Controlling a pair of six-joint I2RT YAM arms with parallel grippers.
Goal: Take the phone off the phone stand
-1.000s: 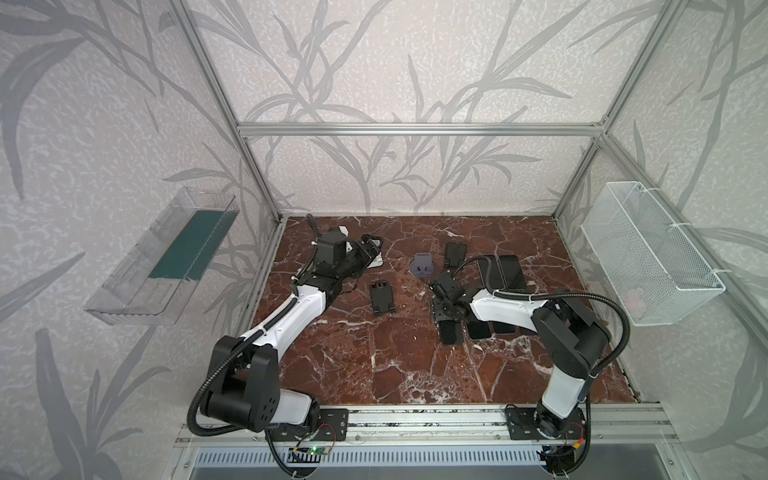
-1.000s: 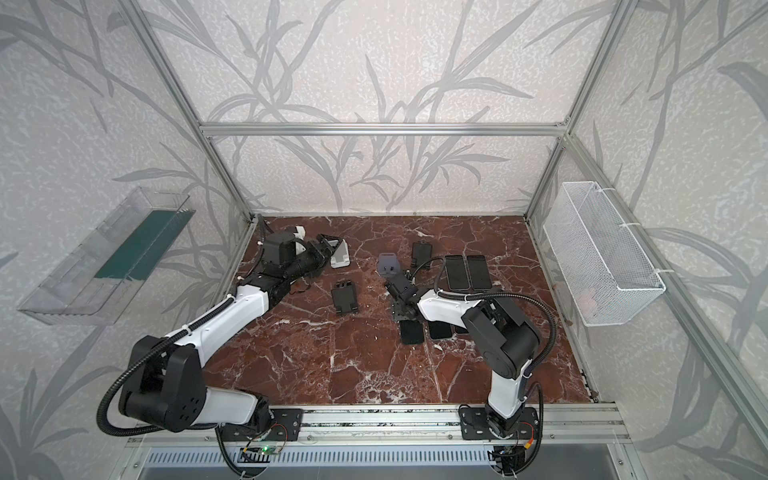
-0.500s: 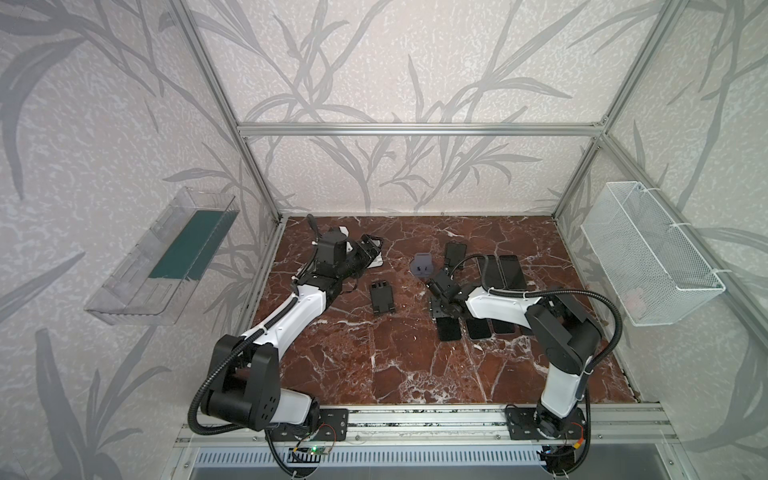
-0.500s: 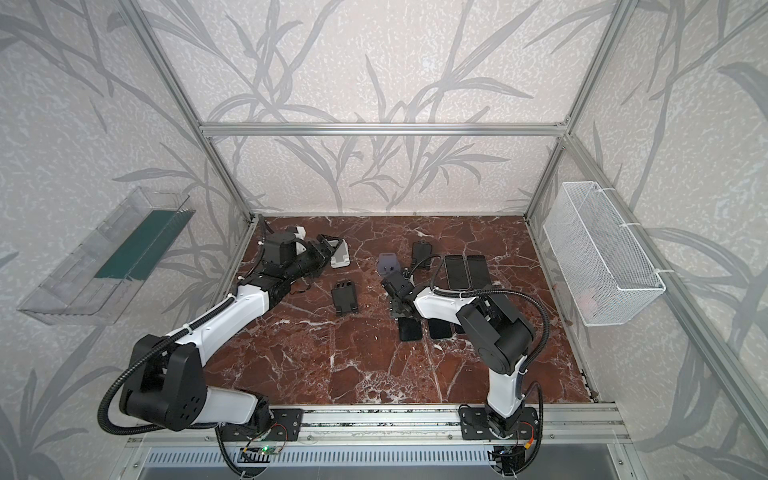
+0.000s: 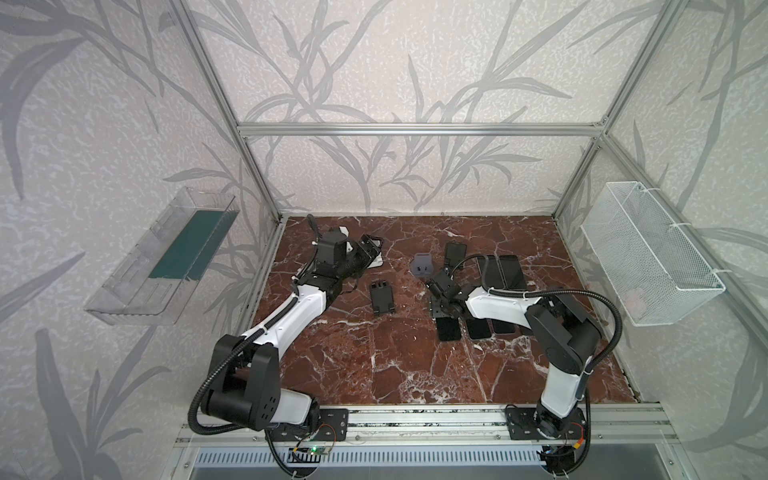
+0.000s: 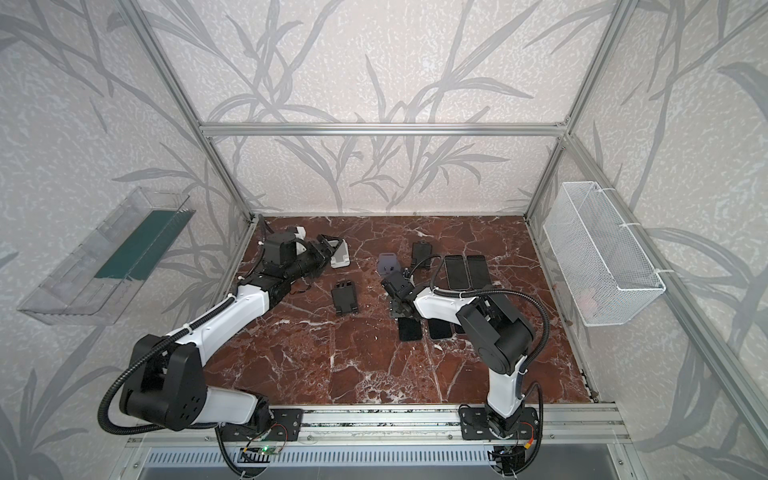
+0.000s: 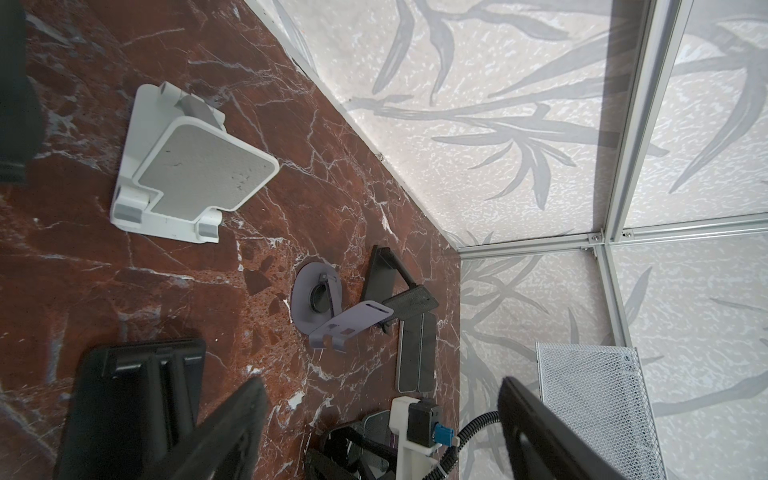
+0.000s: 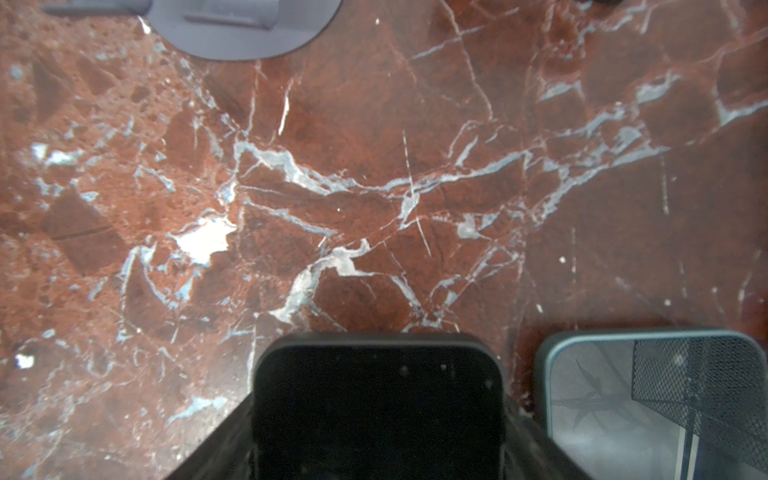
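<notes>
Shifted toward the far wall since a second ago, over the table (image 5: 374, 374): right arm (image 5: 498, 301), the nearer one. Leaves the grey phone stand (image 5: 423, 269) empty. Finds the phone (image 8: 376, 407) flat just before it, long axis near-to-far. Shows right fingers (image 8: 220, 449) closed on its far end, left fingers (image 7: 232, 419) spread, empty.

The right gripper (image 5: 444, 311) drew back slightly, its elbow (image 5: 557, 328) swinging left.

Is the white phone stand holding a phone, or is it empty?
Empty. The white stand has a bare grey face, nothing resting on it.
</notes>
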